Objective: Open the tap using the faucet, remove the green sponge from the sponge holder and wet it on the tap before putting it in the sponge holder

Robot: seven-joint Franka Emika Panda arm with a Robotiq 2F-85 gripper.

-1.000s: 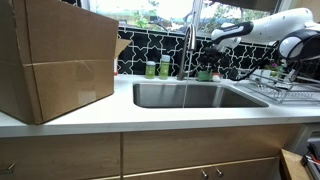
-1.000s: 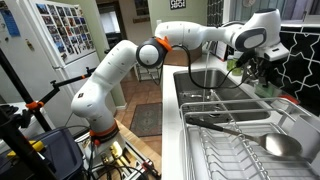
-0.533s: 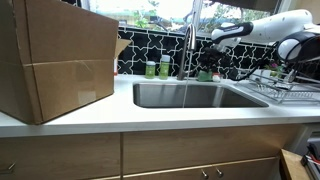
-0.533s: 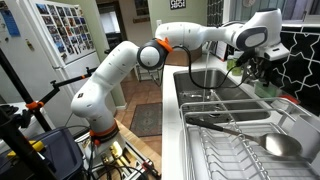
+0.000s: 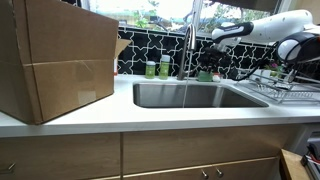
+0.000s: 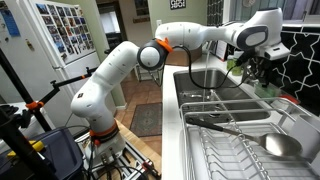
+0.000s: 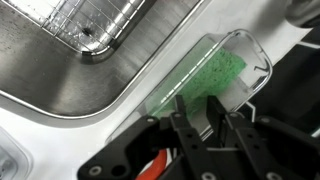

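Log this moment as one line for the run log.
gripper: at sponge holder | jaws: apart, nothing held | green sponge: in holder

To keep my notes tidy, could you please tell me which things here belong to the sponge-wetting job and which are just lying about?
Job: tap, green sponge, sponge holder, sink.
Lying about: cardboard box, green lidded containers, dish rack.

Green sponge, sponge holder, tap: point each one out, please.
green sponge [image 7: 222,72], wrist view, on its bright green face.
sponge holder [image 7: 262,62], wrist view, on the clear rim beyond the sponge.
tap [image 5: 189,50], in an exterior view, on the upright neck.
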